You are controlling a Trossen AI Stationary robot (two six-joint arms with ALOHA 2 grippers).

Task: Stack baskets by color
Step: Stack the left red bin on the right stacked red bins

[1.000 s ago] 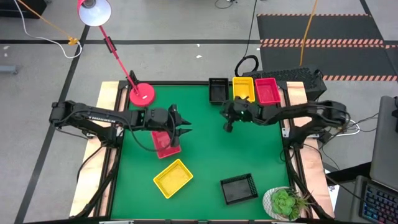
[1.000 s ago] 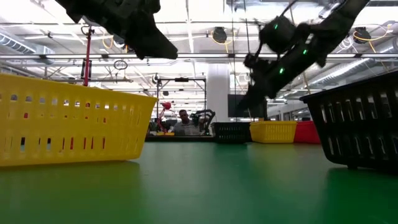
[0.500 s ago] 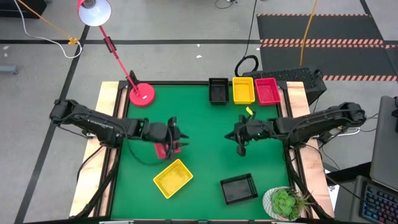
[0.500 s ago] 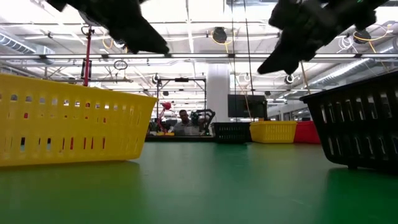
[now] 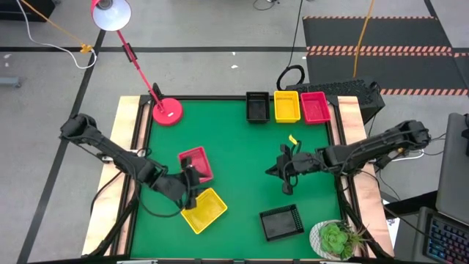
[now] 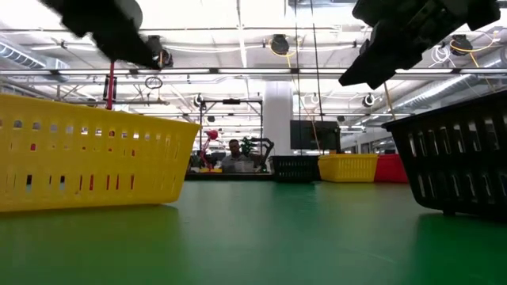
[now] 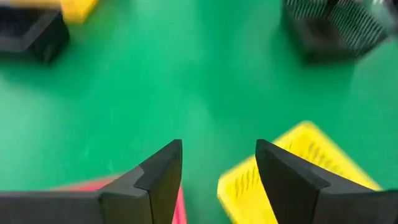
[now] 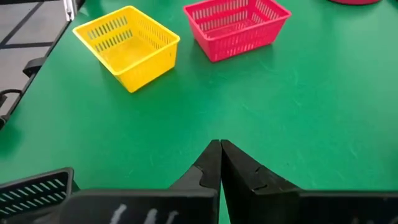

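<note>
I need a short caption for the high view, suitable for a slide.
Left gripper, open, between a loose red basket and yellow basket; right gripper shut above the green table.

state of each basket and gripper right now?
left gripper: open, empty, over loose baskets
right gripper: shut, empty
red basket: loose, upright
yellow basket: loose, upright
black basket: loose, upright
back-row baskets: black, yellow, red, side by side
</note>
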